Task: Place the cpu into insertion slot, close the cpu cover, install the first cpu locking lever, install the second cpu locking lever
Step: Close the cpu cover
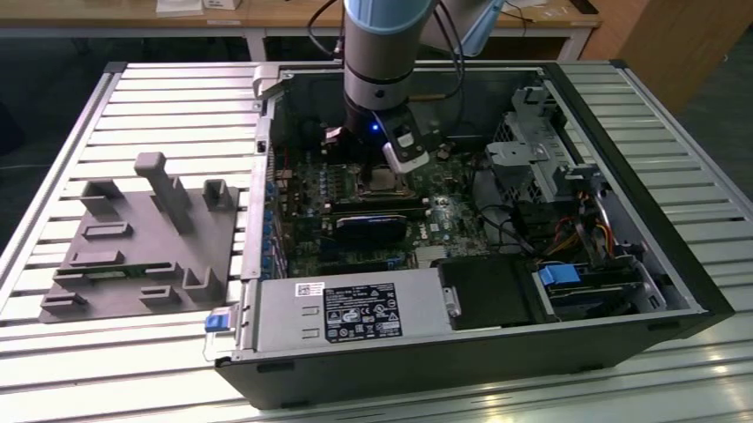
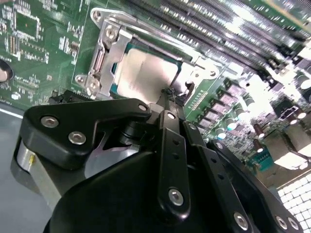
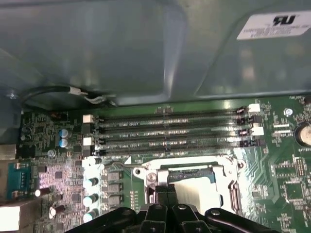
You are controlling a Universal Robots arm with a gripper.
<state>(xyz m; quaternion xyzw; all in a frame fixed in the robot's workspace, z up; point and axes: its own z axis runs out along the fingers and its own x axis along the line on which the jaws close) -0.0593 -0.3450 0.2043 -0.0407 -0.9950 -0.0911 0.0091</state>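
Observation:
The cpu (image 2: 146,73) lies in the insertion slot (image 2: 187,77), its silver-grey top showing through the window of the cpu cover (image 2: 104,53). The cover's silver frame lies flat around the chip. My gripper (image 2: 170,97) is shut, its black fingers pressed together with the tips at the socket's edge, beside the chip. In the first wrist view the fingers (image 3: 159,196) stand at the left side of the cpu cover (image 3: 189,168), with the cpu (image 3: 197,191) just to their right. In the exterior view the gripper (image 1: 400,167) hangs over the insertion slot (image 1: 379,181) inside the open computer case.
Long black memory slots (image 3: 170,128) run beside the socket. A black card (image 1: 370,220) lies below it, a power supply (image 1: 341,308) at the case's front and a drive cage (image 1: 535,150) at the exterior view's right. A grey fixture plate (image 1: 141,238) stands outside the case, left.

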